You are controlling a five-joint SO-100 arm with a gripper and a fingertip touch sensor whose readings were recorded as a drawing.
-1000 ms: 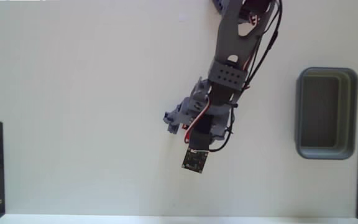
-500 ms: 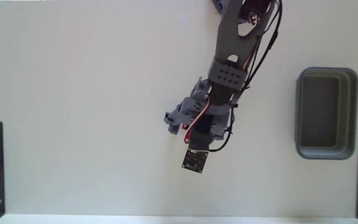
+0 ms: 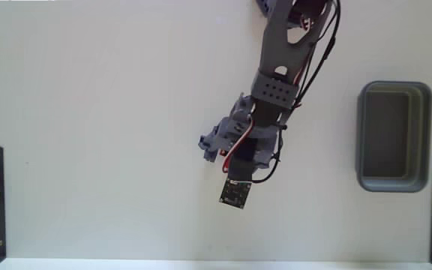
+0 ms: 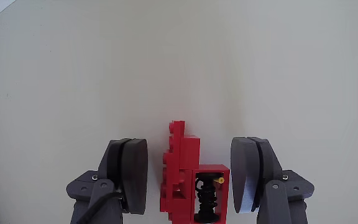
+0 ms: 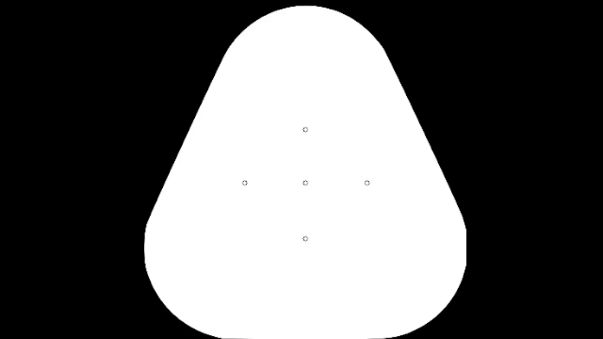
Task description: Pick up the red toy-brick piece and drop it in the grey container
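Fixed view: hard to spot the red toy-brick piece under the arm (hidden by the wrist); grey container [image 3: 393,136] well apart to the right, looking empty.

Wrist view: gripper [image 4: 191,176] closing, straddling the red toy-brick piece [image 4: 190,183] on the white table [image 4: 179,68]. Long axis running near to far, parallel to the fingers [image 4: 131,174], with a clear gap on the left and barely any on the right. Probably only a squeeze needed, then a lift and a swing right to the tub.
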